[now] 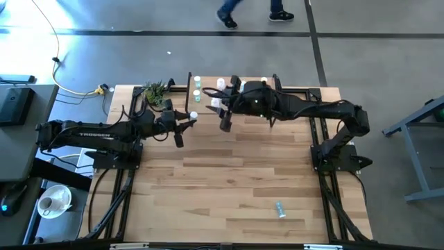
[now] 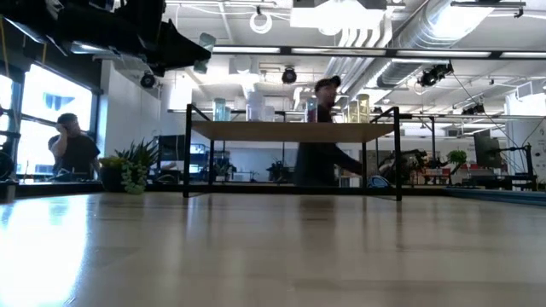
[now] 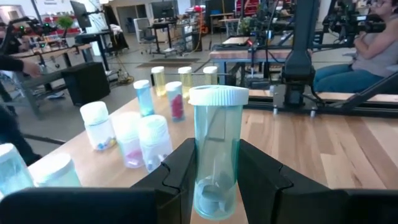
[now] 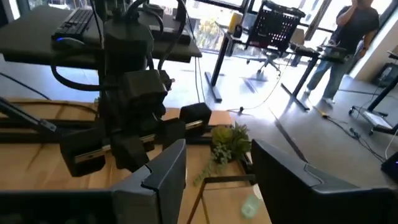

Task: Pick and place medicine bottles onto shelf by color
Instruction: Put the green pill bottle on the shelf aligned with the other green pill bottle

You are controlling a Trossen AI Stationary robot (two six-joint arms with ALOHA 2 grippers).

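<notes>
My left claw: pinching a teal bottle upright, held over the shelf's near edge.
My right claw: spread, nothing in it, hovering above the shelf.
Doing it well: lower straight beside the other teal ones, keep it upright, clear the neighbours.
Views: the high view alone shows a stray bottle lying on the worktop, well apart.
</notes>
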